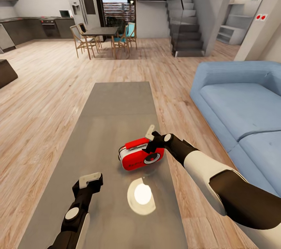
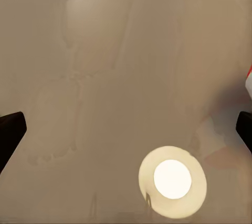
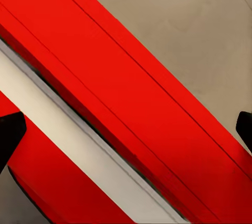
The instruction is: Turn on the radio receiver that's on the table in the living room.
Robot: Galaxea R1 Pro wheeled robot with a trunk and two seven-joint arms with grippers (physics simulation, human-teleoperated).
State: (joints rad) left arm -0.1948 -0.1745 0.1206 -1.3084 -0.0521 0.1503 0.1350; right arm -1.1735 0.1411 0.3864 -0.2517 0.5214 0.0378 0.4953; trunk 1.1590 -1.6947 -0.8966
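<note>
The radio (image 1: 140, 157) sits on the long grey counter (image 1: 117, 105), toward its right long edge and in the near half, with a short strip of bare top between it and that edge. Its red handle (image 1: 134, 144) faces up and the round dial (image 1: 152, 158) faces the robot.

The right end effector (image 1: 151, 139) is at the radio's top right corner, pressed close against the handle; in the right wrist view the red handle (image 3: 131, 103) runs diagonally between two dark fingertips (image 3: 10, 132) set wide apart, so it is released, not clamped on anything.

The left end effector (image 1: 90, 181) hovers over bare counter well to the left of the radio, its dark fingertips (image 2: 10, 129) also spread wide, released. A round lamp reflection (image 1: 142, 194) glows on the top between the two arms.

The far half of the counter is open. Wood floor (image 1: 47, 97) lies along the left edge; the blue sofa (image 1: 242, 101) stands off the right edge across a strip of floor.
</note>
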